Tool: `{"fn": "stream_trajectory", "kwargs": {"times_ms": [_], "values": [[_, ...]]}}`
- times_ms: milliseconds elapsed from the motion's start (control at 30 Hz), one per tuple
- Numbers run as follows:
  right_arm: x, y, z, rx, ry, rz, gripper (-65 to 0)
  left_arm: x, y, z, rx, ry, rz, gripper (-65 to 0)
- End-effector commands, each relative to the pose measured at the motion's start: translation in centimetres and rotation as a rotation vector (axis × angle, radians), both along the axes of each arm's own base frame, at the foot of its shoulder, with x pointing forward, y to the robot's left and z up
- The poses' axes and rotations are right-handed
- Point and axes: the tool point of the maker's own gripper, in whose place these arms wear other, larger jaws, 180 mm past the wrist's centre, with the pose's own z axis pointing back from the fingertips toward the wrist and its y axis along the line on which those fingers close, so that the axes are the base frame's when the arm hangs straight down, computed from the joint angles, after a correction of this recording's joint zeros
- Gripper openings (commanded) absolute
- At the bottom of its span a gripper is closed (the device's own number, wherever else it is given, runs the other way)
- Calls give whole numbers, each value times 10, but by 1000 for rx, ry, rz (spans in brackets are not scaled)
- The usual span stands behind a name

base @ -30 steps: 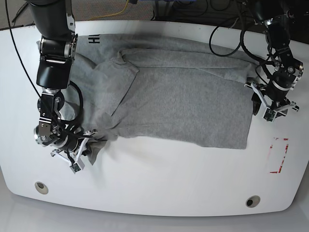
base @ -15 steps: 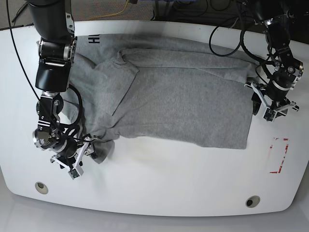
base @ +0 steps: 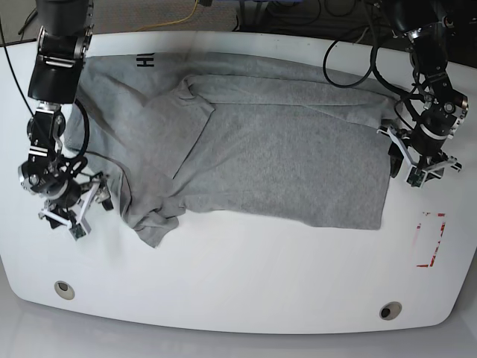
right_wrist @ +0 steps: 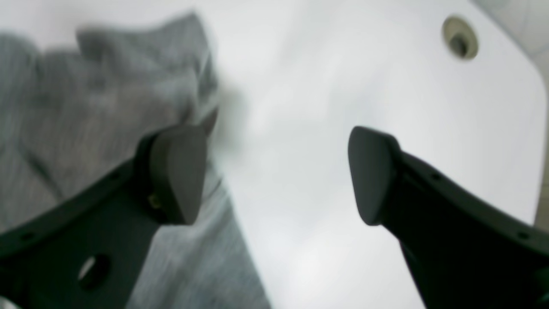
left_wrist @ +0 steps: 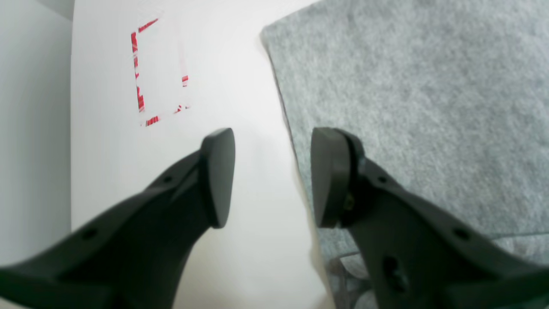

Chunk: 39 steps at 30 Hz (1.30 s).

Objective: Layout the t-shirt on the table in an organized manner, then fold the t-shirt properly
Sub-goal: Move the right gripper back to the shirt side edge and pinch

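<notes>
The heather-grey t-shirt (base: 283,149) lies spread over the white table (base: 261,283), with a sleeve folded across its middle and a bunched corner at the lower left. Black lettering (base: 145,61) shows at its far left edge. My right gripper (base: 67,222) is moving, open, above bare table left of the shirt, holding nothing. In the right wrist view the right gripper (right_wrist: 274,176) has wide jaws, with the t-shirt (right_wrist: 85,107) beside its left finger. My left gripper (base: 423,175) sits at the shirt's right edge. The left gripper (left_wrist: 272,176) is open, one finger over the t-shirt (left_wrist: 429,86) hem.
A red rectangular outline (base: 431,239) marks the table at the right, and shows again as the red outline (left_wrist: 158,73) in the left wrist view. Two round holes (base: 64,289) (base: 390,310) sit near the front edge. Black cables (base: 350,45) hang over the far right corner.
My right gripper has opened, let go of the shirt's lower-left corner and moved left off the cloth. The corner now lies on the table. The left arm has not moved.
</notes>
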Motion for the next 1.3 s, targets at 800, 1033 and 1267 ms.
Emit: {"fn": "stream_trajectory", "kwargs": {"times_ms": [800, 1033, 1267], "values": [[-29, 24, -34, 78, 60, -14, -198, 8, 0, 15, 1, -54, -9, -383], [-30, 30, -39, 96, 67, -13, -363, 8, 0, 15, 1, -54, -9, -383], [-30, 31, -39, 98, 63, -12, -370, 9, 0, 16, 1, -57, -9, -383]]}}
